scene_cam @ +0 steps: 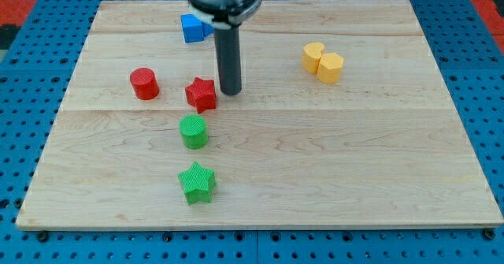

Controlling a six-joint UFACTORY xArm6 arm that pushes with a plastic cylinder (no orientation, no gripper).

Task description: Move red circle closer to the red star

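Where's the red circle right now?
The red circle sits on the board's left part in the camera view, apart from the red star to its right. My tip is just right of the star, on its far side.

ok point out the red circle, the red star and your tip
red circle [144, 83]: camera view, top face
red star [201, 94]: camera view, top face
my tip [230, 91]: camera view, rod's lower end

You see a pale wooden board [315, 154] with matt grain, ribbed plastic-looking blocks like the red star [201, 94], and a smooth dark rod [229, 59].
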